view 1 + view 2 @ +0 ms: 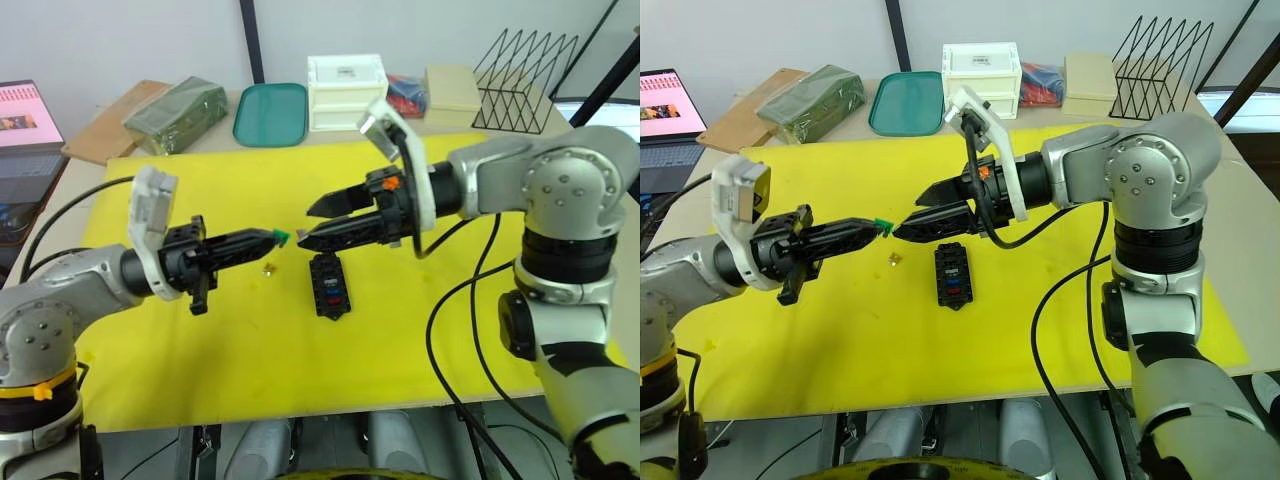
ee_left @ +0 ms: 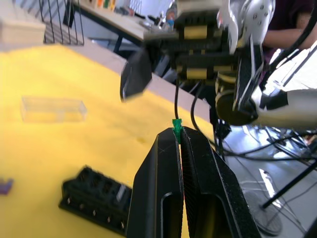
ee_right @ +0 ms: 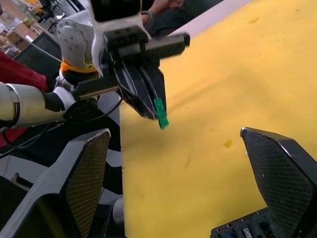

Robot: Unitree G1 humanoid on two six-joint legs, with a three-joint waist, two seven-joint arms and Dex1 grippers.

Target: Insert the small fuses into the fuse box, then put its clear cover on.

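left gripper [image 1: 270, 237] is clamped on a tiny translucent green blade fuse [image 1: 281, 237], held above the yellow mat [image 1: 200, 350]. right gripper [image 1: 318, 222], jaws apart, faces it. small black slotted fuse box [image 1: 328, 285] lies just below. recommend a square transfer, blades pointing down.

My left end effector [image 1: 878, 227] pinches a green fuse [image 1: 881, 225], tip to tip with my open right end effector [image 1: 917, 210]. The black fuse box [image 1: 951, 275] lies nearer, an amber fuse [image 1: 894, 260] left of it
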